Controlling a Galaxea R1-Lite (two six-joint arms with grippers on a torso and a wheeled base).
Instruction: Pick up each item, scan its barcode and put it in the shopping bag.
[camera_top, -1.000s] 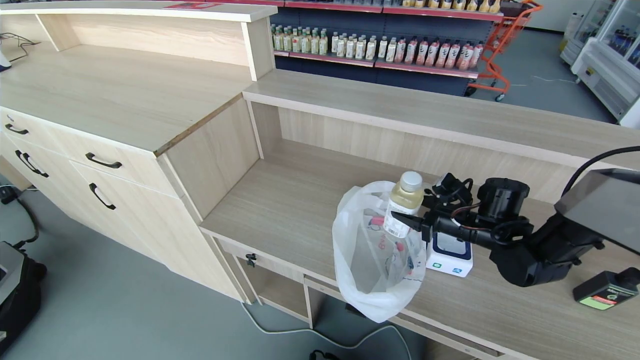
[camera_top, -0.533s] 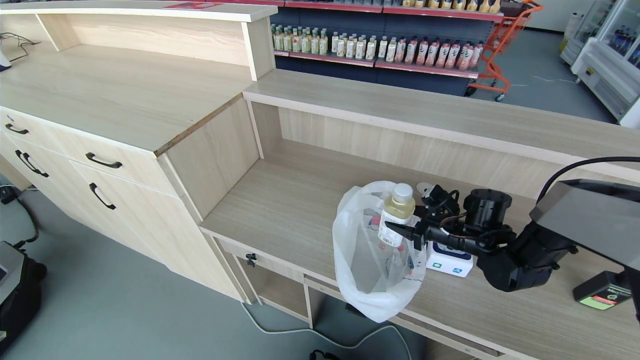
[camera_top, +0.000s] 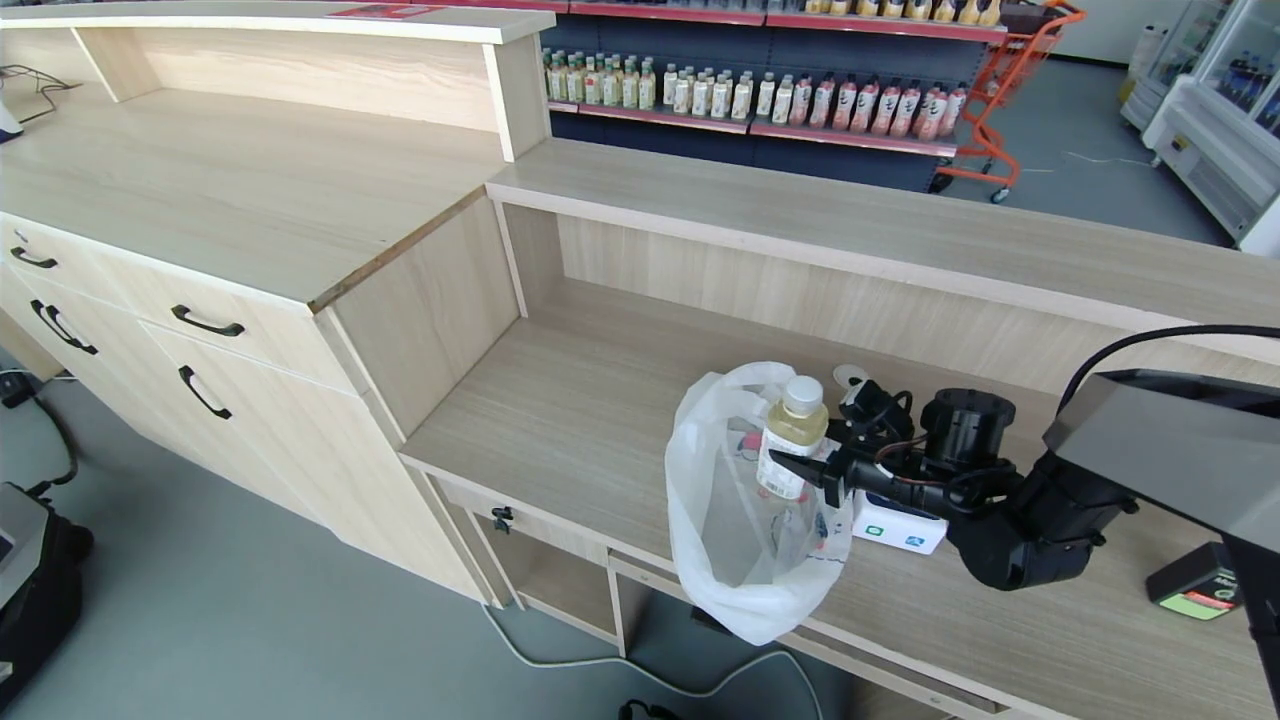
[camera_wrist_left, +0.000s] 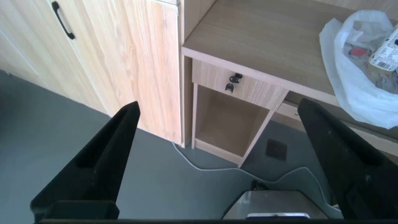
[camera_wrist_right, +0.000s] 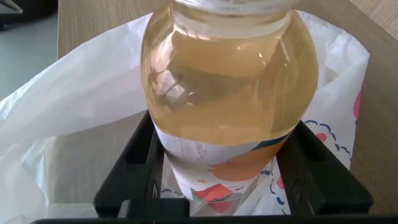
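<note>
The right gripper (camera_top: 797, 458), arm stretched level, clamps a bottle (camera_top: 793, 440) at the shopping bag's (camera_top: 700, 500) mouth; the left gripper (camera_wrist_left: 217, 118) hangs spread wide, well apart from the bag.

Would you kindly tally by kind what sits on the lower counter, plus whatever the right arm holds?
Plastic bag: 1
Drink bottle, in the right gripper: 1
White scanner box: 1
Dark container with green label: 1
Small white disc: 1
Total: 5
</note>
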